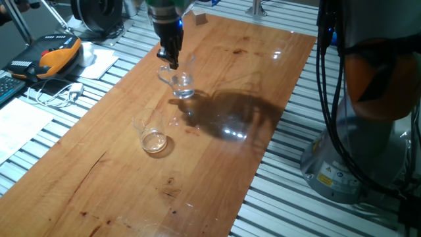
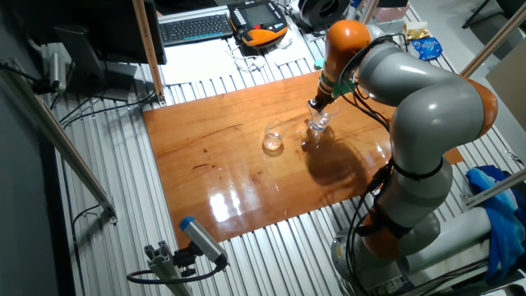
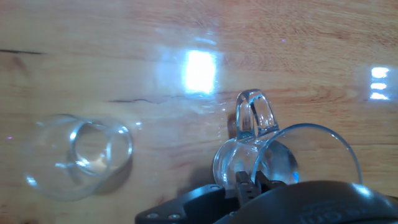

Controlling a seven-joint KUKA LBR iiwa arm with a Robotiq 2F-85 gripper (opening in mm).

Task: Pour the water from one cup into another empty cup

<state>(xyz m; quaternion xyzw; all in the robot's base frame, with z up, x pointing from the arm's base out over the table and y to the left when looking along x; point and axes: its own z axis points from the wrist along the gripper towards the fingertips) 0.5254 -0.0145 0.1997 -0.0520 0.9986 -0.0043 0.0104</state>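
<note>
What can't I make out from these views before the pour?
- Grip: hand view, the gripper body hides where the fingers meet the mug rim; too small in both fixed views.
- Water: visible low in the mug, but its exact level is hard to read; glare and clear glass.
- Tumbler: hand view shows no clear liquid, but reflections blur its base.
</note>
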